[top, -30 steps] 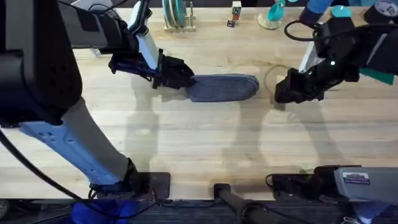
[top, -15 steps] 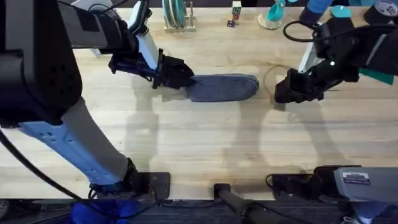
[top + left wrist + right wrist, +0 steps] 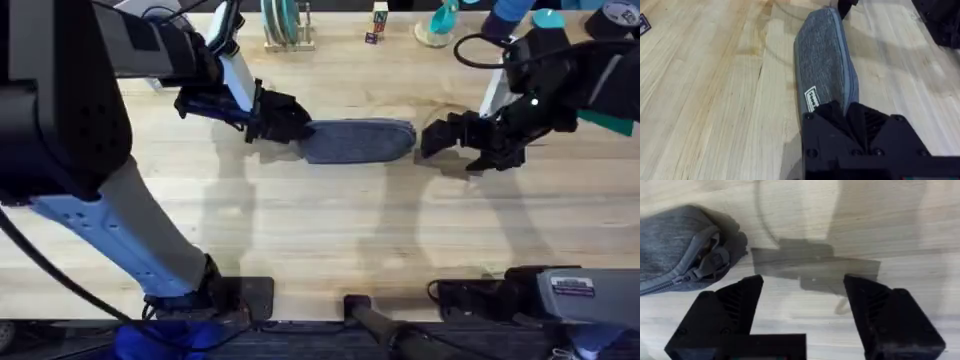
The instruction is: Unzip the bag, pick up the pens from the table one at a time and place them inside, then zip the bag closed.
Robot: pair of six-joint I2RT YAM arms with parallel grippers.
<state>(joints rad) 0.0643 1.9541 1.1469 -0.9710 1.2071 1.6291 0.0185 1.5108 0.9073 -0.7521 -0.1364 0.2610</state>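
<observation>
Right claw (image 3: 802, 300) hangs released, black ribbed fingers spread, just beside the zipper end of the bag (image 3: 358, 140). Left claw (image 3: 852, 117) clamps the oblong grey woven-fabric bag's other end on the pale grainy plank bench (image 3: 330, 220); its small white label is unreadable.

1. we see the bench (image 3: 330, 215) evenly and brightly lit from above, its pale grain clear, without harsh glare.
2. we note soft, broad shadows below both arms on the wood in the overhead view, none hard-edged.
3. the left arm (image 3: 60, 110) rises close under the camera and looks large, dark and blurred.
4. in the right wrist view the right claw (image 3: 802, 297) casts a grey, soft-edged shadow on the wood between its wide-spread fingers.
5. in the left wrist view the bag (image 3: 825, 70) is sharp, with a thin shadow along one side; the left claw (image 3: 850, 112) is dark with little detail.
</observation>
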